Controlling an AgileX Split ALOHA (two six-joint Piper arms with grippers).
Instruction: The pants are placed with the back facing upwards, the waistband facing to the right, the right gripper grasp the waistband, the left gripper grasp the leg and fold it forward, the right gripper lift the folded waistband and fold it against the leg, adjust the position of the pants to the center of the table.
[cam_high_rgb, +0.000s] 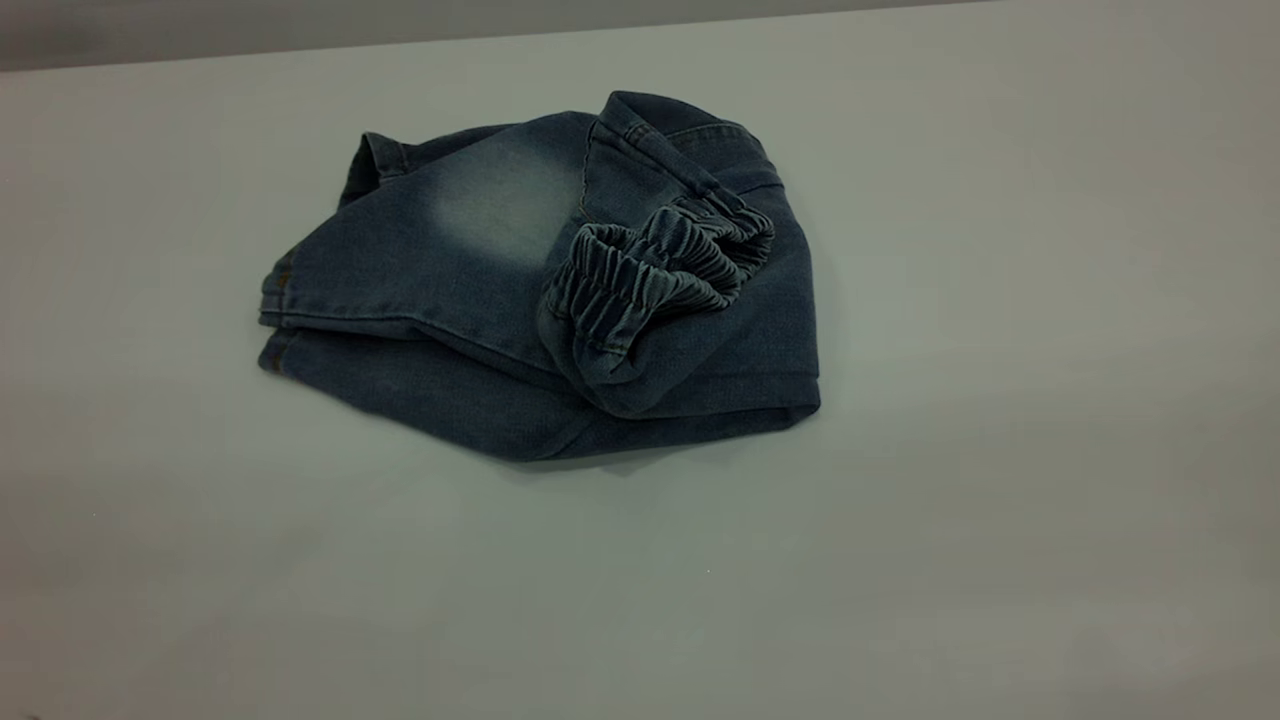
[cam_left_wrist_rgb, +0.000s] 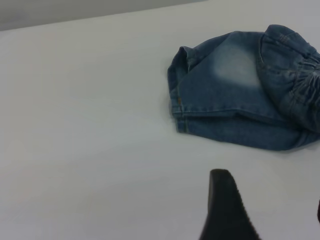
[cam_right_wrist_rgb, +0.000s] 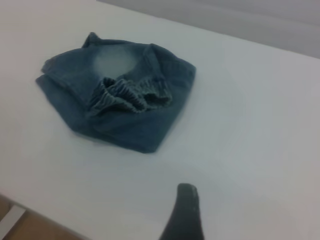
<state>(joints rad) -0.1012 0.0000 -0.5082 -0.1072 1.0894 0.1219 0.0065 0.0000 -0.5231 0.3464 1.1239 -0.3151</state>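
Nothing crowds the folded pants (cam_high_rgb: 540, 290), waistband (cam_high_rgb: 660, 265) on top, on the pale counter (cam_high_rgb: 1000, 450). Each claw's spread: left part open, right cannot tell.

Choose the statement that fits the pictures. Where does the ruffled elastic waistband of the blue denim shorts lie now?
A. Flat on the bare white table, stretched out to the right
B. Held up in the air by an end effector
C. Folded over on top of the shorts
C: the ruffled elastic waistband rests bunched on top of the folded blue denim shorts, with no end effector touching it.
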